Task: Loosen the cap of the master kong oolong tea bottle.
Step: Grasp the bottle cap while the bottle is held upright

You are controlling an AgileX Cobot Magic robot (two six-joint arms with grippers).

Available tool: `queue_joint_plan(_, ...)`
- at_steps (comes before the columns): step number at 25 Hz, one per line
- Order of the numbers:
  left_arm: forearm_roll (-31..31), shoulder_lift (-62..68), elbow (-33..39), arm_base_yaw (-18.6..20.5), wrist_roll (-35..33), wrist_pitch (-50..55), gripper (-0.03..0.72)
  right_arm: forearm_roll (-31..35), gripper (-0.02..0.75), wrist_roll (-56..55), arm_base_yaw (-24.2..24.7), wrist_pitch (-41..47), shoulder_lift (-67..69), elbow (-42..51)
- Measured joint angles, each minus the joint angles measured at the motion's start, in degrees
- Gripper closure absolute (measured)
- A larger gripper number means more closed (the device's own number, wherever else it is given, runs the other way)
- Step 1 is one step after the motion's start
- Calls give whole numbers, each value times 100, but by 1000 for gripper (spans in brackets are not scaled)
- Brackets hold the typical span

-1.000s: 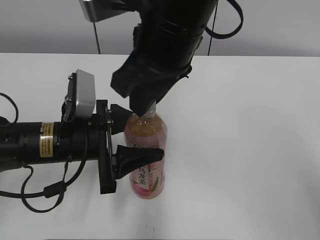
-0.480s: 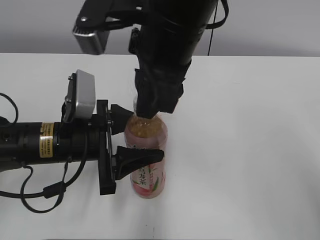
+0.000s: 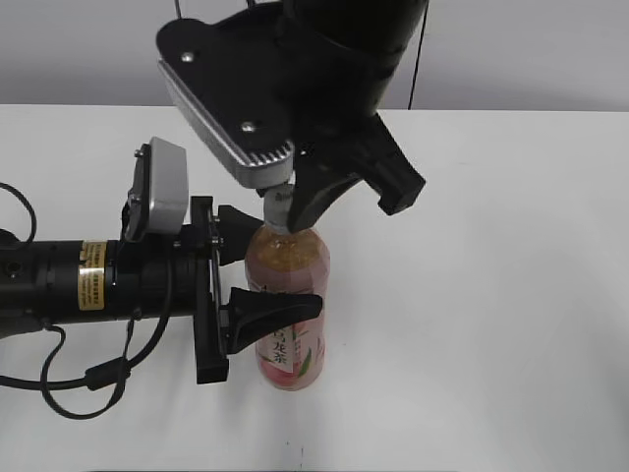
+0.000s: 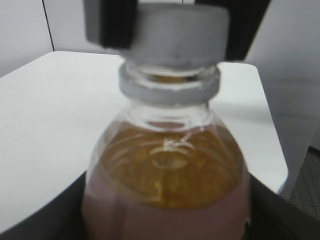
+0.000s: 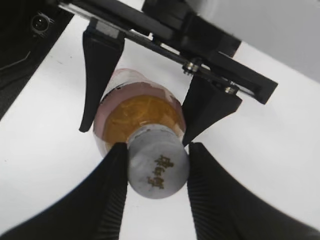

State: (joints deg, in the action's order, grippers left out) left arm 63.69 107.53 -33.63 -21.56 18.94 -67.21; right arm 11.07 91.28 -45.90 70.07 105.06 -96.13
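Exterior view shows you the bench (image 3: 511, 295), with the bottle (image 3: 288, 295) upright on it. Your left gripper (image 3: 257, 277) has its jaws clamped on the bottle's body. Above, your right gripper (image 5: 155, 172) jaws pinch the cap (image 5: 158, 169).

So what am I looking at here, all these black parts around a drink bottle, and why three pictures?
It is one robot with two arms, each ending in a two-fingered claw, seen at one moment by three cameras. The wide picture comes from a camera facing the white table. There the left claw reaches in from the side and grips the body of the tea bottle, keeping it upright. The right claw comes down from above and pinches the white cap. The other two pictures come from small cameras on the wrists: the left one looks at the bottle's neck side-on, and the right one looks down on the cap, with a black finger on either side.
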Motion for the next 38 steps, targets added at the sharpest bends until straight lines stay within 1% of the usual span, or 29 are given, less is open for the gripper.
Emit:
queue_joint_plan(15,0,0,0,0,-10,0,225,-11,460,1650,0,0,0,0)
queue_joint_plan(38,11,0,0,0,1,-17,229,-59,460,2307,0,-1,-46,-4)
